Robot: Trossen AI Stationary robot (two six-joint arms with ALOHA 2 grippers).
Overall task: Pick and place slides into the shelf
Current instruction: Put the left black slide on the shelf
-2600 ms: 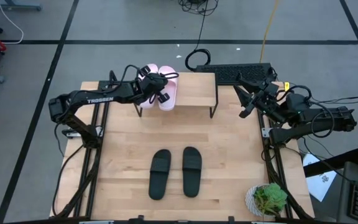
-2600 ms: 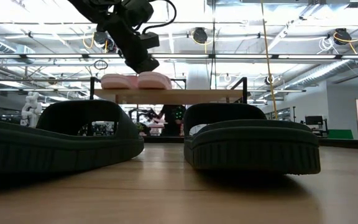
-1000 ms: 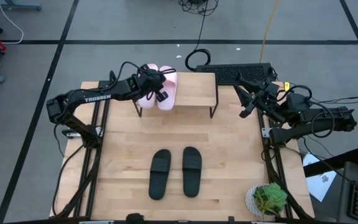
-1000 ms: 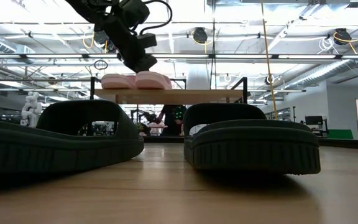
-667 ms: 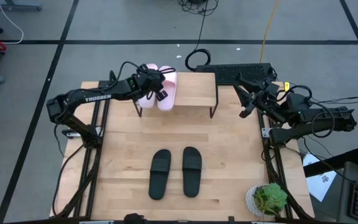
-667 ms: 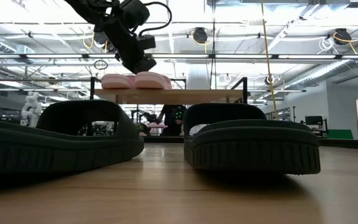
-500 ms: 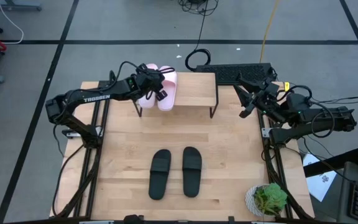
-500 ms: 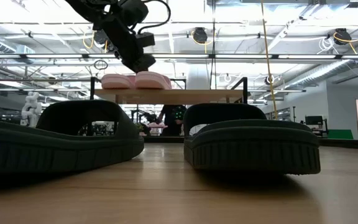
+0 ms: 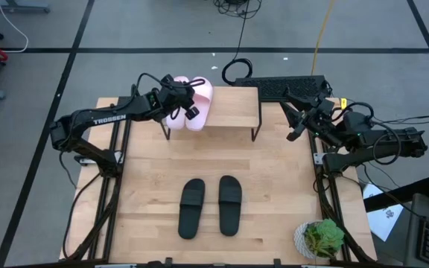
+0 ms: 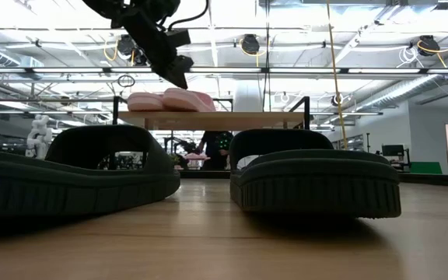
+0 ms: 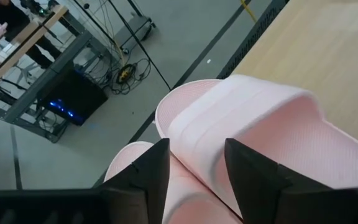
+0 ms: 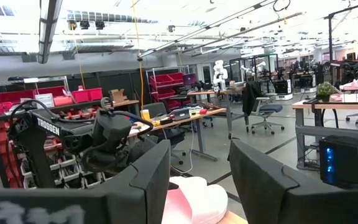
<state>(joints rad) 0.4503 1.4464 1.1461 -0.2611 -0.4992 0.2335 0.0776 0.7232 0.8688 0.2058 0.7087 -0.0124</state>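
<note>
Two light pink slides lie on the left end of the shelf [image 9: 233, 104]. The right pink slide [image 9: 202, 95] lies slanted, its edge resting on the left pink slide [image 10: 142, 101]. My left gripper [image 9: 185, 108] hovers open just above them, its fingers [image 11: 148, 177] on either side of the upper slide's strap [image 11: 260, 118] without touching it. Two black slides [image 9: 192, 208] [image 9: 229, 205] lie flat side by side near the table's front. My right gripper [image 9: 293, 123] waits open at the table's right edge, beside the shelf's right end.
A potted plant [image 9: 322, 238] stands at the front right corner. A black keyboard [image 9: 281, 85] lies behind the shelf's right end. The right half of the shelf board and the table between the shelf and the black slides are bare wood.
My left gripper has risen a little. The right pink slide has turned and slid left: it now lies slanted, partly over the other pink slide.
</note>
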